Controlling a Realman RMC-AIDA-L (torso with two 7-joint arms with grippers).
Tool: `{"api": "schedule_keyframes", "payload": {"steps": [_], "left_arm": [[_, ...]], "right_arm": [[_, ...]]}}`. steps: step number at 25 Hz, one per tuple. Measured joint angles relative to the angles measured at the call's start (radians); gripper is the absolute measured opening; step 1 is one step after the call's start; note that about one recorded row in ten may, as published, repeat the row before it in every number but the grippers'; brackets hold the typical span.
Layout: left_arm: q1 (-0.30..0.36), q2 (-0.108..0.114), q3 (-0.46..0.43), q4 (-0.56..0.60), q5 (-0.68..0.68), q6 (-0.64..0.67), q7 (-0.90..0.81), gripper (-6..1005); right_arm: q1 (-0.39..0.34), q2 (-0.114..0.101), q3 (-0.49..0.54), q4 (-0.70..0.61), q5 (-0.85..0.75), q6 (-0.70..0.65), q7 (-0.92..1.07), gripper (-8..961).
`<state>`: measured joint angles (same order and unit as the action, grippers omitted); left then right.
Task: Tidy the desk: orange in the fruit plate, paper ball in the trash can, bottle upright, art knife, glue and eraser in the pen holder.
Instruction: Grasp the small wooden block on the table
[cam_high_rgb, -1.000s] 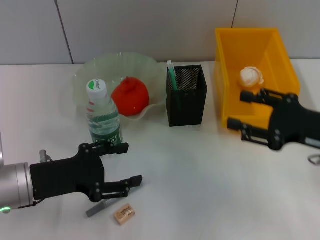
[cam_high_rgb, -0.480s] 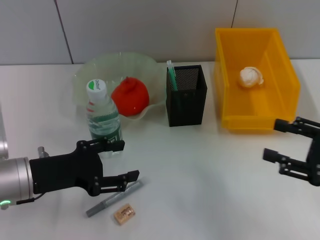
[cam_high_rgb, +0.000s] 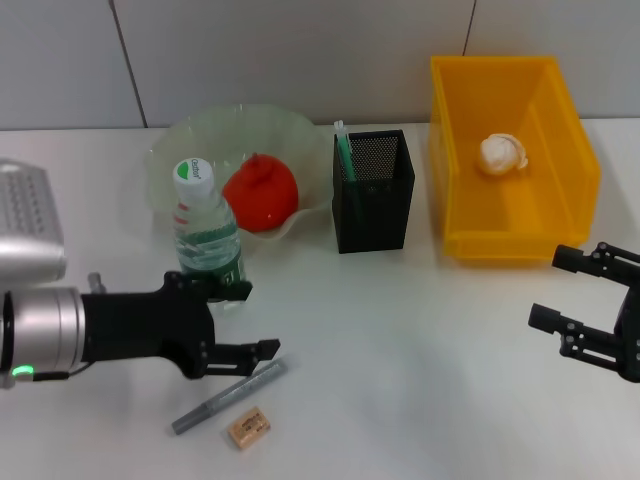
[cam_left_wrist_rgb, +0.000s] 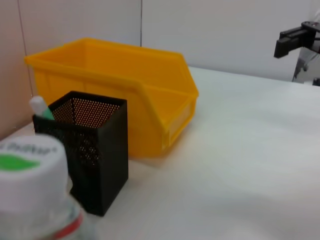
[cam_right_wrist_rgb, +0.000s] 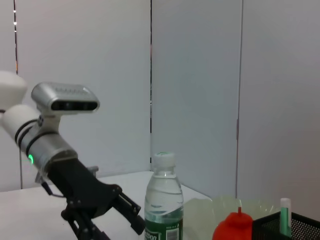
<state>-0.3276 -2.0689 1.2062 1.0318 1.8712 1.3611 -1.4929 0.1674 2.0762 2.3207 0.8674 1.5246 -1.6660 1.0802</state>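
Observation:
The orange (cam_high_rgb: 260, 192) lies in the pale green fruit plate (cam_high_rgb: 190, 137). The bottle (cam_high_rgb: 207, 237) stands upright in front of the plate. The paper ball (cam_high_rgb: 502, 153) lies in the yellow trash bin (cam_high_rgb: 560, 130). The black mesh pen holder (cam_high_rgb: 373, 190) holds a green glue stick (cam_high_rgb: 344, 152). The grey art knife (cam_high_rgb: 228, 396) and the tan eraser (cam_high_rgb: 248, 426) lie on the table near the front. My left gripper (cam_high_rgb: 248, 320) is open, just above the knife and beside the bottle. My right gripper (cam_high_rgb: 560, 288) is open and empty, in front of the bin.
The white table (cam_high_rgb: 400, 380) has free room between the two arms. A wall runs behind the plate, holder and bin. The left wrist view shows the bottle cap (cam_left_wrist_rgb: 30, 170), the holder (cam_left_wrist_rgb: 85, 150) and the bin (cam_left_wrist_rgb: 115, 95).
My right gripper has drawn back from the bin to the front right, leaving the paper ball inside. My left arm has moved only a little.

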Motion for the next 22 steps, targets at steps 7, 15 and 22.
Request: {"api": "schedule_keyframes", "payload": {"steps": [7,15,22], "left_arm": [[0.039,-0.001,0.075,0.224,0.104,0.003,-0.203,797],[0.102,0.0,0.184,0.497,0.267,0.008,-0.48,796],[0.137,0.0,0.32,0.746,0.393,0.057,-0.744,796]], "right_arm": [[0.007,0.0,0.024,-0.048,0.0,0.0,-0.034,696],[0.006,-0.003,0.054,-0.095,0.0,-0.002,-0.061,696],[0.006,-0.001,0.068,-0.116,0.008,0.0,-0.067,696]]}}
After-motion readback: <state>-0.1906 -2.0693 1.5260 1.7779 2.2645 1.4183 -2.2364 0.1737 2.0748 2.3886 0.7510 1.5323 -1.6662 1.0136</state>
